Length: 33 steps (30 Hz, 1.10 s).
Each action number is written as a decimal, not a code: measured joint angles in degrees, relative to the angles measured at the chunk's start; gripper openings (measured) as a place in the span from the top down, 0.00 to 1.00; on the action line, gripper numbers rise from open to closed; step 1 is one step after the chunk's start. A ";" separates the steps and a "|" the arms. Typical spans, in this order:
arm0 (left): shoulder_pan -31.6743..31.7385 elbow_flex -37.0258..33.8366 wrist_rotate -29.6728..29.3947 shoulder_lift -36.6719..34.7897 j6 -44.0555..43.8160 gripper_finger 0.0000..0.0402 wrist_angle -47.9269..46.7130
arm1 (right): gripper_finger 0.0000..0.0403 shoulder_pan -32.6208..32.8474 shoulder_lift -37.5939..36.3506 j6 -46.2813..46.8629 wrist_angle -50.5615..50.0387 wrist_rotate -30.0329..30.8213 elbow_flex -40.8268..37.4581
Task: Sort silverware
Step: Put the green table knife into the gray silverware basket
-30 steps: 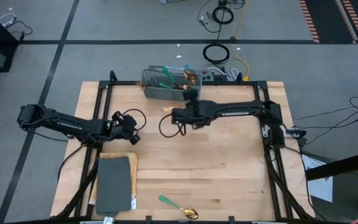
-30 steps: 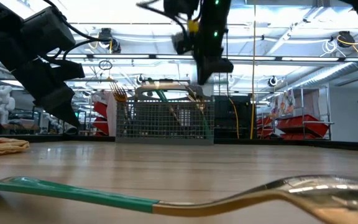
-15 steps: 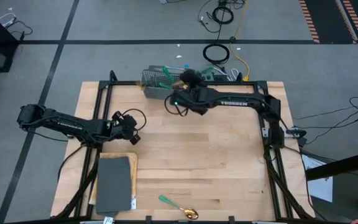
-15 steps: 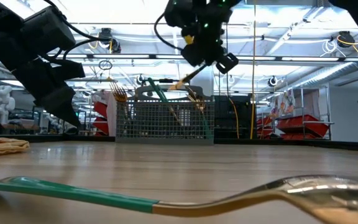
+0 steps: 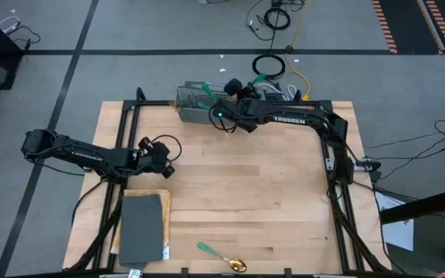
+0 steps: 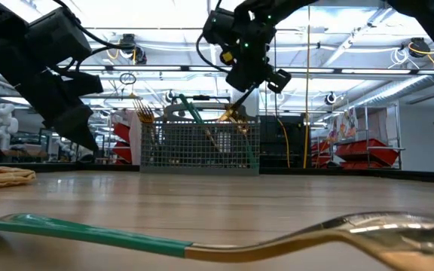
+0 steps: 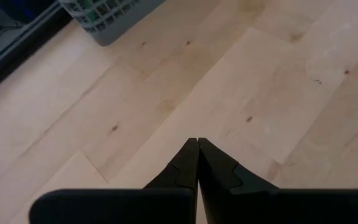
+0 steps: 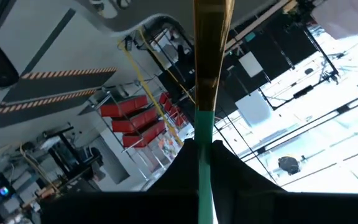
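The grey wire-mesh basket (image 5: 195, 108) (image 6: 202, 147) stands at the table's far edge with several teal-handled silverware pieces (image 5: 207, 93) sticking up out of it. My right gripper (image 5: 234, 87) (image 6: 258, 79) (image 8: 202, 144) hovers over the basket's right part, shut on one piece of silverware. A single spoon (image 5: 222, 257) (image 6: 202, 241) lies flat near the table's near edge. My left gripper (image 5: 166, 160) (image 7: 197, 143) waits, shut, above the left part of the table. My right gripper pinches the piece by its teal handle (image 8: 204, 134), close to where the gold part begins. The fingers lie along the handle. The piece is lifted clear of the table, and its gold end (image 6: 236, 105) slants down toward the basket's top. Whether it touches the basket cannot be told.
A flat dark grey mat (image 5: 141, 228) lies at the near left of the table. Cables and a power strip (image 5: 273, 91) sit just behind the far edge, beside the basket. Bare wood (image 5: 261, 193) spreads over the middle and right of the table.
My right gripper has moved from above the table's middle toward the far edge, up over the basket. It has turned from pointing down to slanting outward, carrying the silverware piece with it.
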 joint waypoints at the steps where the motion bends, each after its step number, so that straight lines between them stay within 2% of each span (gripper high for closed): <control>1: 0.00 0.00 -0.55 0.00 0.00 0.97 0.03 | 1.00 -0.26 0.30 -0.32 -0.07 -0.12 -0.01; 8: 0.00 0.00 -3.69 0.00 0.00 0.97 0.65 | 0.99 -0.84 2.95 -2.46 0.00 -1.13 -0.01; 22: 0.00 0.00 -3.85 0.01 0.00 0.97 1.62 | 1.00 0.08 4.21 -2.78 1.74 -1.22 -0.01; 29: 0.00 0.00 -3.83 0.01 0.02 0.97 1.51 | 1.00 1.76 3.66 1.12 5.77 -0.84 -0.01; 33: 0.00 0.00 -3.80 0.01 0.02 0.97 1.46 | 1.00 2.39 1.66 7.41 8.30 -1.43 -0.01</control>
